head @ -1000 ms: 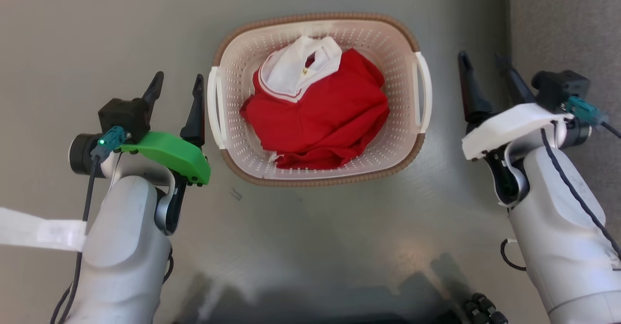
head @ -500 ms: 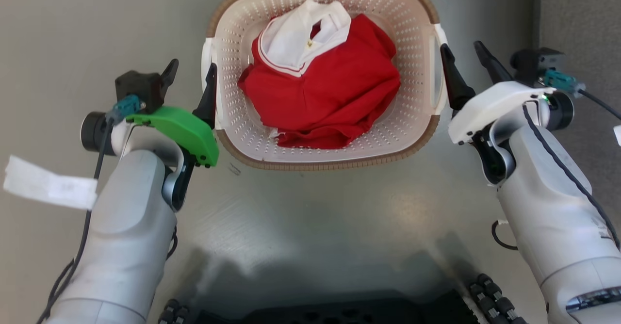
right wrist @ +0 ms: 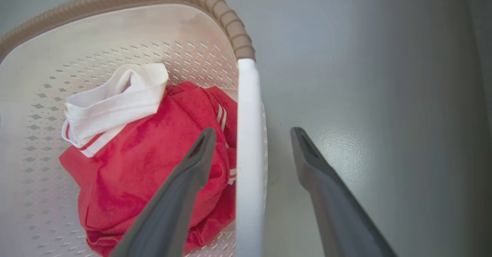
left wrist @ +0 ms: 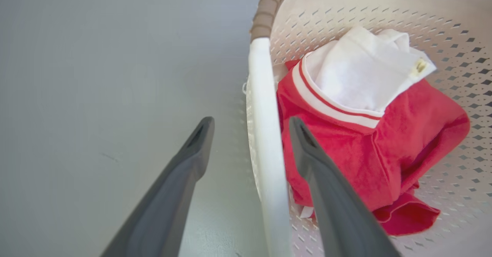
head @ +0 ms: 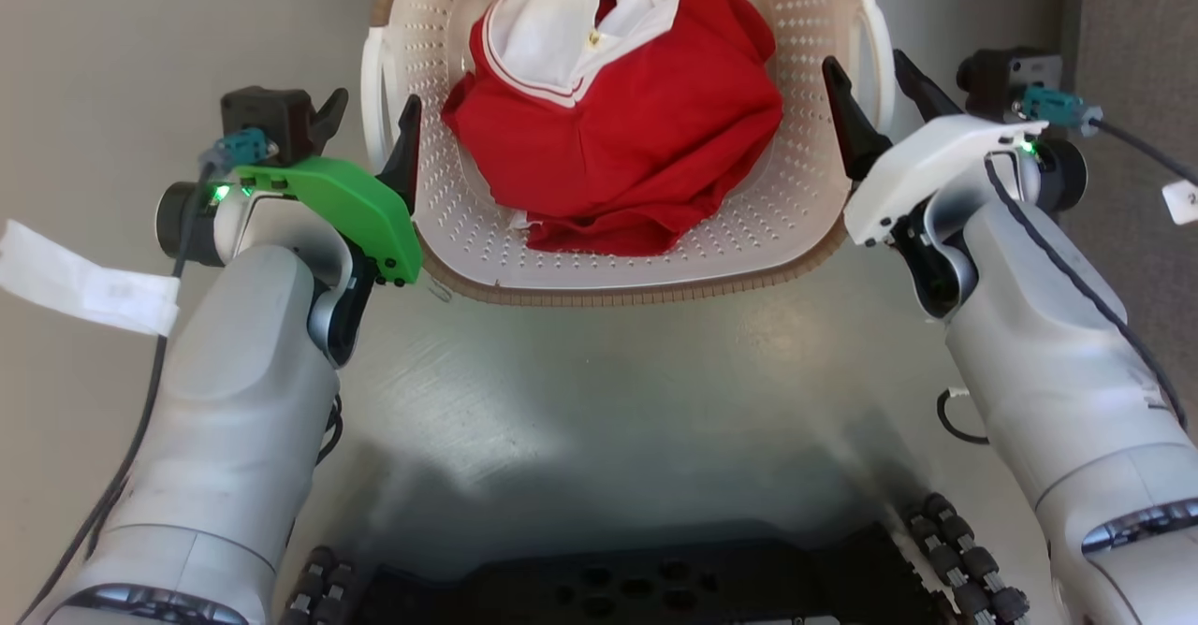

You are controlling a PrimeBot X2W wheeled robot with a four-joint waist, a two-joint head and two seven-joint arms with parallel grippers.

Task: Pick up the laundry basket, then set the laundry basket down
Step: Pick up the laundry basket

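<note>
The laundry basket [head: 636, 290] is cream with a brown rim and stands on the grey floor at the top centre, holding a red shirt [head: 636, 138] with a white collar. My left gripper [head: 374, 106] is open astride the basket's left white handle [head: 372, 82]. In the left wrist view, the handle [left wrist: 265, 141] runs between the left gripper's [left wrist: 250, 120] fingers, one inside the basket and one outside. My right gripper [head: 864, 62] is open astride the right handle [head: 880, 45]. The right wrist view shows that handle [right wrist: 248, 141] between the right gripper's [right wrist: 252, 131] fingers.
My black base [head: 636, 588] and its wheels lie along the bottom edge. A darker carpet strip [head: 1142, 7] runs down the far right. A white tag [head: 84, 279] hangs from the left arm's cable. Grey floor surrounds the basket.
The camera has tilted, so the basket shows higher in the picture. Both grippers have closed in from beside the basket and now straddle its handles, still open.
</note>
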